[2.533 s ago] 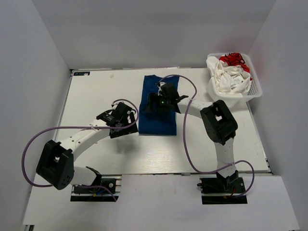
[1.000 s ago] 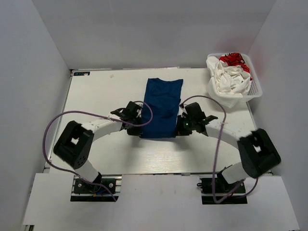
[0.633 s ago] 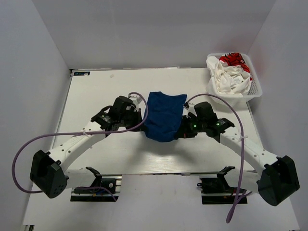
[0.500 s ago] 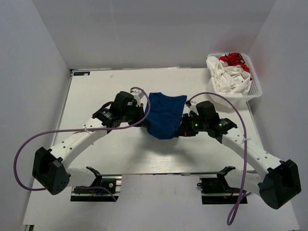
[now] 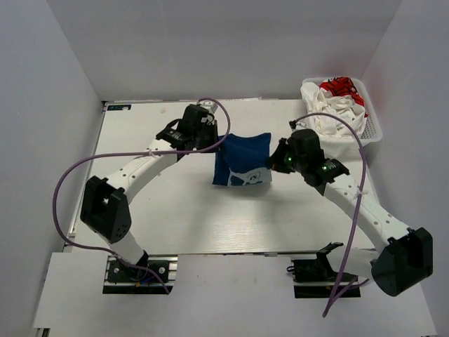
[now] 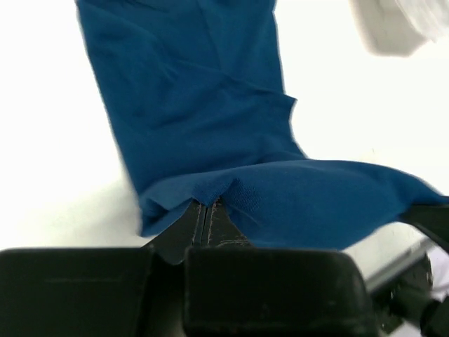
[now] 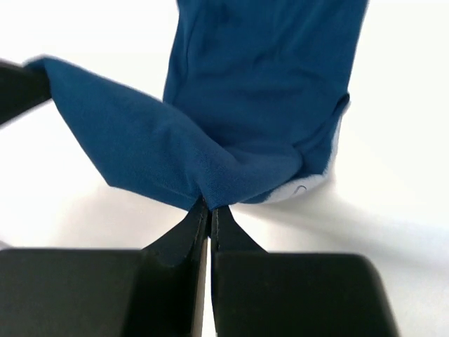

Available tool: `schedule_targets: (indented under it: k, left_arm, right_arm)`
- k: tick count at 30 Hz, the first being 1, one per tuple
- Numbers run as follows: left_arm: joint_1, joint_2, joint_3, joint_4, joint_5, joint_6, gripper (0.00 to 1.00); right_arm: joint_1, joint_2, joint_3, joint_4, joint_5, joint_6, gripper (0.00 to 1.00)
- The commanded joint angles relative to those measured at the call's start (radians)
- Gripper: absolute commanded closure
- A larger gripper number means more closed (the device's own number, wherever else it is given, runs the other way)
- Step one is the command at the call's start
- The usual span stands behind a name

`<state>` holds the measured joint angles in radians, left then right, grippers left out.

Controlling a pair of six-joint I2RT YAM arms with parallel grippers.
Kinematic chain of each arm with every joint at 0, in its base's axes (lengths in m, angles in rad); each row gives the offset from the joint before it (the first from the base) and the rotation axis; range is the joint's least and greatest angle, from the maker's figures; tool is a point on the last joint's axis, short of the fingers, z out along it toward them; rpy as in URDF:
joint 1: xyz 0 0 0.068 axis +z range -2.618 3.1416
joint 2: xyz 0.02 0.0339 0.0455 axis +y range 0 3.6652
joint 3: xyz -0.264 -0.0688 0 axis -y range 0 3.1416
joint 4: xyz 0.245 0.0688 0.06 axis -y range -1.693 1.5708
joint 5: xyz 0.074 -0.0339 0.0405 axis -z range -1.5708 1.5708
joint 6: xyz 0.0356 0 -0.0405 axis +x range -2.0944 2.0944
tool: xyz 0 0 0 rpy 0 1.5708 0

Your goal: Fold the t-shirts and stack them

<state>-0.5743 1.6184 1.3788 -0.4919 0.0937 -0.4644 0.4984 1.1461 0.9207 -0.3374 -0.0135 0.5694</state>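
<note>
White table (image 5: 182, 217), t-shirt (image 5: 245, 151), perhaps grey walls (image 5: 224, 42)

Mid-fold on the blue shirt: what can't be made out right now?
Far end of the blue t-shirt: cut by the top edge, both wrist views; in sight beyond the lifted fold, top view.
Pale patch at its near edge: blurred, right wrist; broad, top view.
White t-shirt: crumpled in the basket, print mostly buried, top view.
</note>
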Motion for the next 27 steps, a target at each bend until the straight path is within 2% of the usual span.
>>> schedule_targets:
  k: [1,7,15,18,22,23,25,26,27]
  left_arm:
    - [0.048,0.038,0.08,-0.014,-0.049,0.012,1.0]
    - [0.09,0.161,0.222,-0.024,-0.009,0.047,1.0]
    - [0.165,0.368,0.414,-0.042,0.066,0.069,1.0]
    - [0.186,0.423,0.443,0.005,0.08,0.087,1.0]
    - [0.211,0.535,0.549,0.125,0.181,0.096,0.99]
    - [0.226,0.558,0.563,0.153,0.201,0.096,0.96]
    - [0.241,0.642,0.613,0.219,0.254,0.086,0.92]
    - [0.252,0.676,0.64,0.267,0.255,0.06,0.88]
    - [0.263,0.714,0.676,0.268,0.268,0.049,0.81]
  right_arm:
    - [-0.03,0.064,0.11,0.024,0.096,-0.019,1.0]
    - [-0.084,0.203,0.196,0.073,0.103,-0.037,1.0]
    - [-0.164,0.42,0.38,0.115,0.024,-0.051,1.0]
    - [-0.188,0.498,0.435,0.153,-0.032,-0.049,1.0]
    - [-0.237,0.621,0.556,0.167,-0.04,-0.057,1.0]
    - [-0.25,0.708,0.581,0.17,-0.043,-0.06,1.0]
    - [-0.267,0.769,0.705,0.175,-0.104,-0.068,1.0]
    - [-0.271,0.878,0.737,0.208,-0.097,-0.071,1.0]
    - [-0.282,0.915,0.82,0.199,-0.095,-0.068,1.0]
